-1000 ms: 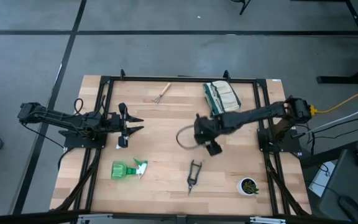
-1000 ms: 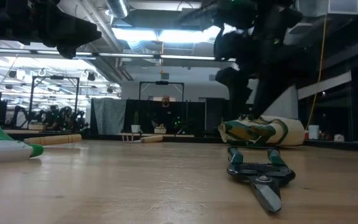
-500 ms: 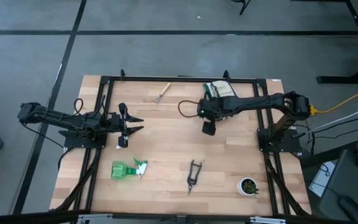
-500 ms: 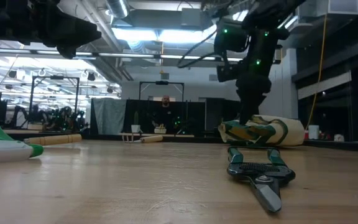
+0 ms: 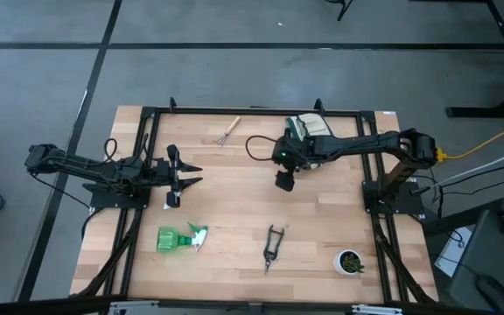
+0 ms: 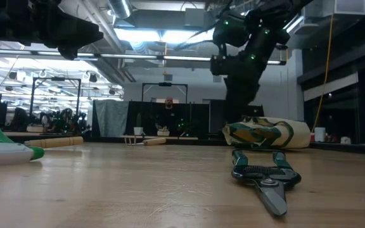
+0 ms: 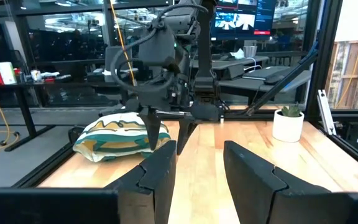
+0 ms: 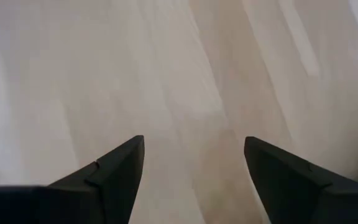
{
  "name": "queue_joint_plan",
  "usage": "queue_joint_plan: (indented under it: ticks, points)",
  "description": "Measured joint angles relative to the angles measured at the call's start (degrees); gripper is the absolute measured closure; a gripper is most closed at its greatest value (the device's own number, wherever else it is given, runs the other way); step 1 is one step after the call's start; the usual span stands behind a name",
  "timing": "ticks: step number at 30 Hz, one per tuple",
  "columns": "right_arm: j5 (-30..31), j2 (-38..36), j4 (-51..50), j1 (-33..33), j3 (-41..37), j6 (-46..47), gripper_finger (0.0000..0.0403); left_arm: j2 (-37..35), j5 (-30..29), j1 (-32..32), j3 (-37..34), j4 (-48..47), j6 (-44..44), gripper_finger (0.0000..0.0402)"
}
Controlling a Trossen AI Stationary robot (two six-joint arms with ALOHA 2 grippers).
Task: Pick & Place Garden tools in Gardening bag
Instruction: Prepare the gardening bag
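The right arm's end effector [image 5: 283, 181], fingers spread wide and holding nothing, hangs above bare wood just beside the soft cream canvas gardening bag with dark green trim [image 5: 311, 134], which lies slumped at the far edge of the pale wooden bench [image 5: 234, 210]. A second ago that arm reached over the middle of the bench, nearer the pruning shears; it has since swung back toward the bag, pointing down at empty planks in its own wrist view.

No tool is in the bag as far as can be seen. The small wooden-handled hand rake [image 5: 227, 130] lies at the far edge, well left of the bag; the black pruning shears [image 5: 271, 246] and the green spray bottle with white trigger [image 5: 180, 238] lie on the near side, well apart. The trowel cannot be made out.

The left arm's end effector [image 5: 188, 175] waits open over the bench's left side, unmoved.

The retreat suggests the packing is barely begun, with every visible tool left to collect.
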Motion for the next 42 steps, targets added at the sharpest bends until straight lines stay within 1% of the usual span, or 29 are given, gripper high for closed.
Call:
queue_joint_plan:
  ticks: [5, 16, 21, 24, 28, 32, 38, 42]
  points:
    - [-3.08, 0.02, 4.7, 0.0, 0.0, 0.59, 0.0121, 0.0, 0.0, 0.0, -0.01, 0.0, 0.0, 0.0272]
    - [-3.12, 0.04, 13.59, 0.0, 0.0, 0.49, 0.0121, 0.0, -0.01, 0.0, -0.01, 0.02, 0.0, 0.0272]
    - [-3.13, 0.04, 13.52, -0.29, 0.0, 0.23, 0.0121, 0.0, 0.0, 0.0, 0.01, 0.02, 0.0, 0.0272]
    - [-3.11, 0.04, 9.97, -1.2, 0.04, -2.42, 0.0121, 0.01, 0.0, 0.01, -0.01, 0.02, 0.0, 0.0272]
    - [-3.1, 0.09, -1.28, -2.77, 2.48, -2.8, 0.0121, 0.0, -0.01, 0.02, -0.01, 0.02, 0.0, 0.0272]
    - [-2.42, 0.11, -9.15, -4.37, 3.93, 0.44, 0.0121, 0.02, 0.0, 0.0, 0.01, 0.0, 0.0, 0.0272]
    - [7.28, 0.09, -16.48, -6.07, 4.38, 7.41, 0.0121, 0.0, 0.0, 0.0, 0.01, 0.02, 0.0, 0.0272]
    - [8.5, -0.84, -21.62, -7.33, 4.39, 9.23, 0.0121, 0.0, -0.02, 0.02, 0.0, 0.02, 0.0, 0.0272]
